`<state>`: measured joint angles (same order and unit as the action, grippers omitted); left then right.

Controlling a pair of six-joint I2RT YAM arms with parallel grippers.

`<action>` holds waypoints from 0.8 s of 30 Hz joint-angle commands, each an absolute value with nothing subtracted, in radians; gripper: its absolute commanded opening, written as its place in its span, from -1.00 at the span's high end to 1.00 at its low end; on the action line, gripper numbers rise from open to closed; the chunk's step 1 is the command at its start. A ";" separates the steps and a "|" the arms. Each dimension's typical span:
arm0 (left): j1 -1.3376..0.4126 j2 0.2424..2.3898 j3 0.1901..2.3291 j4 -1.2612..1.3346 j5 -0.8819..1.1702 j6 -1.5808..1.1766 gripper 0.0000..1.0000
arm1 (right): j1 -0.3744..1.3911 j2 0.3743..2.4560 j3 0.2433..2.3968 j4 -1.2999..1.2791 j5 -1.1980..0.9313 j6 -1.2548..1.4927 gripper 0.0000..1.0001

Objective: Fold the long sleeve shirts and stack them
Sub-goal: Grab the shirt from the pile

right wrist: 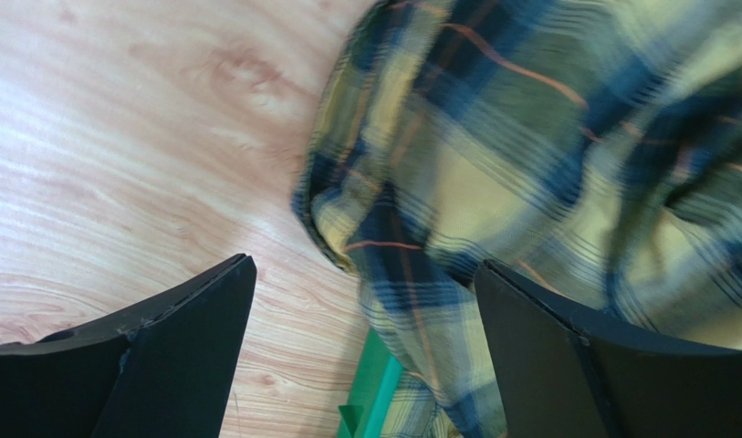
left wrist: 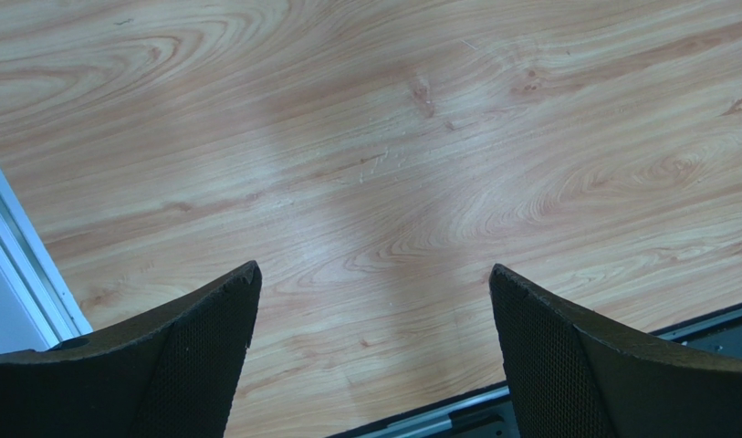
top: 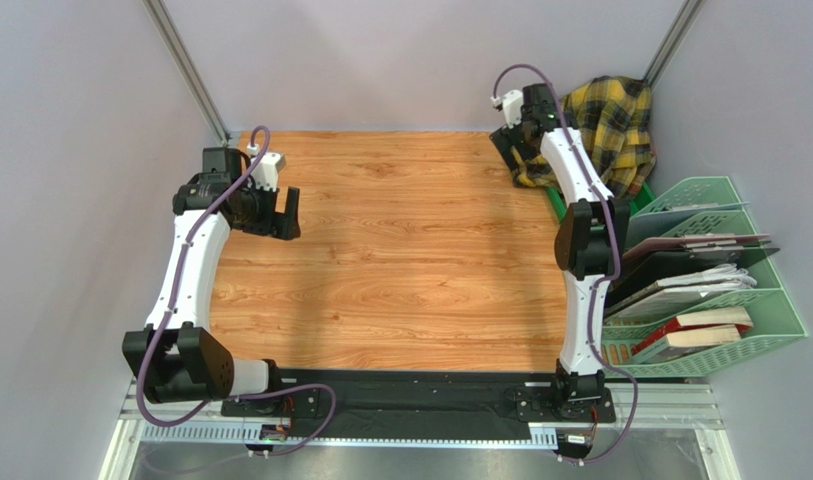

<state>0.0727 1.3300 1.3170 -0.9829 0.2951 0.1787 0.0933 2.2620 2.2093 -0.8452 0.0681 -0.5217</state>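
A yellow and black check shirt [top: 610, 125] lies bunched at the far right corner, draped over a green tray's edge. In the right wrist view the shirt [right wrist: 529, 155] fills the upper right, hanging over the tray rim [right wrist: 376, 383]. My right gripper [top: 515, 140] [right wrist: 365, 274] is open just above the shirt's left edge, with cloth between and under its jaws, not gripped. My left gripper [top: 280, 215] [left wrist: 372, 278] is open and empty over bare wood at the left. The rust-red shirt is out of view.
A green file rack [top: 710, 280] with folders and books stands along the right side. The wooden table [top: 400, 250] has grey walls at the back and sides. A metal rail [left wrist: 456, 415] runs along the near edge.
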 commanded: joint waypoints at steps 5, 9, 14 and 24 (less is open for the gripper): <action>0.078 1.374 1.359 -0.979 0.342 0.221 -0.99 | 0.153 2.312 2.131 -0.795 0.224 -0.811 -0.88; 0.078 1.394 1.373 -0.985 0.360 0.225 -0.99 | 0.160 2.348 2.120 -0.785 0.290 -0.938 -0.91; 0.077 1.404 1.376 -0.985 0.373 0.227 -0.98 | 0.160 2.365 2.030 -0.657 0.426 -1.078 -0.96; 0.078 1.402 1.377 -0.983 0.362 0.227 -0.99 | 0.144 2.421 2.037 -0.468 0.543 -1.201 -0.92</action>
